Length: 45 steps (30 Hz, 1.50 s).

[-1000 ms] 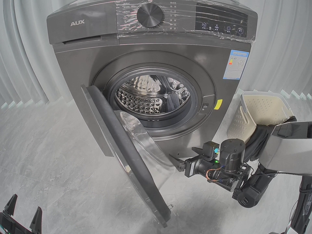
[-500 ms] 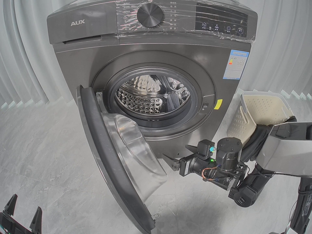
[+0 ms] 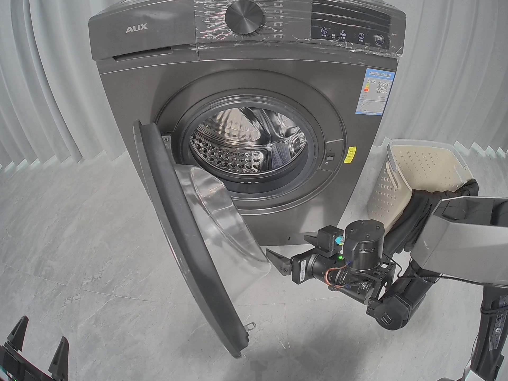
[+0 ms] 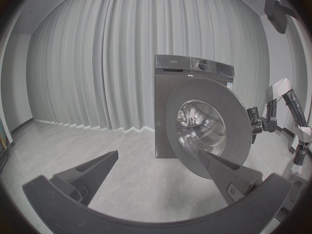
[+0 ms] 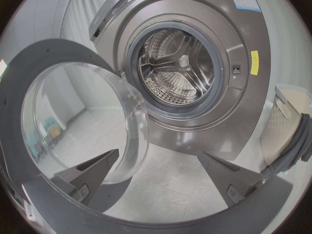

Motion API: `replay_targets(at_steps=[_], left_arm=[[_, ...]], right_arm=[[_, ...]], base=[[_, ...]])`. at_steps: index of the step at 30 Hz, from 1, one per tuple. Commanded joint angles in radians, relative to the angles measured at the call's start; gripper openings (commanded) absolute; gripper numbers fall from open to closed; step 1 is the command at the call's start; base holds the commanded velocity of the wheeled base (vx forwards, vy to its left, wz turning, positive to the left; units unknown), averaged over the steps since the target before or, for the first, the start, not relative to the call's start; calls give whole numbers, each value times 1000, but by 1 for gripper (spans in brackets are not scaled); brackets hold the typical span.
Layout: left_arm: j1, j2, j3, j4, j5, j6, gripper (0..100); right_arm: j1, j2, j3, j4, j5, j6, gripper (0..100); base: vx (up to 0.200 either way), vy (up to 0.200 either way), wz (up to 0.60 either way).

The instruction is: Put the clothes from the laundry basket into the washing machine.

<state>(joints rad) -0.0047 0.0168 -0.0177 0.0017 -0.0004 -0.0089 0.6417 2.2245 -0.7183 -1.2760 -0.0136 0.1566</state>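
The grey washing machine (image 3: 238,75) stands with its round door (image 3: 180,228) swung open to the left, and the steel drum (image 3: 248,133) looks empty. To its right a cream laundry basket (image 3: 418,170) has dark clothes (image 3: 423,207) draped over its near rim. My right gripper (image 3: 287,245) hangs low in front of the machine, just right of the door's glass bowl, open and empty. In its own view the right gripper (image 5: 158,152) faces the drum (image 5: 175,69) and door glass (image 5: 84,121). My left gripper (image 3: 42,330) stays low at the near left, open; the left gripper (image 4: 156,153) holds nothing.
Pale pleated curtains (image 3: 42,70) hang behind and beside the machine. Grey tiled floor (image 3: 79,239) lies open to the left of the door. The basket (image 5: 286,121) with the dark clothes (image 5: 302,137) stands close to the machine's right side.
The door has swung wider open toward the left. My right gripper has drifted slightly left along with it. The head view has shifted a little, so the machine sits differently in it.
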Motion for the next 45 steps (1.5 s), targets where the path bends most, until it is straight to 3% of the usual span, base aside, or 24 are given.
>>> replay_targets(at_steps=[1,7,16,23,37,39,43,45], left_arm=[[0,-17,16,0,0,0,100],[0,-17,16,0,0,0,100],[0,-15,16,0,-1,-3,100],[0,-17,16,0,-1,-2,100],[0,-15,16,0,-1,-2,100],[0,-15,16,0,-1,-2,100],[0,-15,16,0,-1,-2,100],[0,-17,16,0,0,0,100]], right_arm=[[30,23,2,-17,4,-32,100],[87,15,-6,-36,11,-23,100],[73,30,-92,-8,12,-22,100],[41,113,-217,113,30,-23,100],[154,170,-360,204,44,-20,100],[174,187,-391,191,46,-11,100],[202,178,-400,190,46,55,100],[202,175,-400,188,44,58,100]], base=[[0,0,0],[0,0,0],[-44,0,0],[-200,0,0],[0,0,0],[0,0,0],[0,0,0],[0,0,0]])
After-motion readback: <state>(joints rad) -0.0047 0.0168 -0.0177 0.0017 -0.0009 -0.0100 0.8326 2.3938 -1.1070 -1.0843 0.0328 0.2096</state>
